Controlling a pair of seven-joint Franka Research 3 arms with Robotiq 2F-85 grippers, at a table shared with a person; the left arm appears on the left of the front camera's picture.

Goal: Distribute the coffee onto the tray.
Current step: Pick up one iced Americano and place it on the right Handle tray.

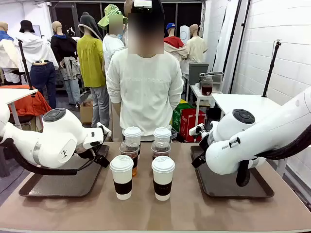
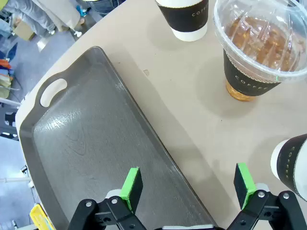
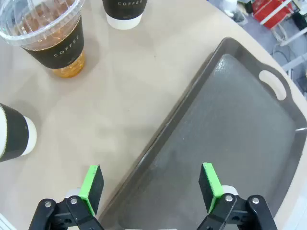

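Note:
Six coffee cups stand in the table's middle between two trays. Two white paper cups with dark sleeves are in front, two clear iced coffees are behind them, and two more lidded cups are at the back. My left gripper hangs open over the inner edge of the left tray, with an iced coffee ahead of it. My right gripper is open over the inner edge of the right tray, with an iced coffee ahead. Neither holds anything.
Both dark trays are bare, one on each side of the cups. A person in a white top stands at the far edge, hands off the table. Both arms hang low over the trays.

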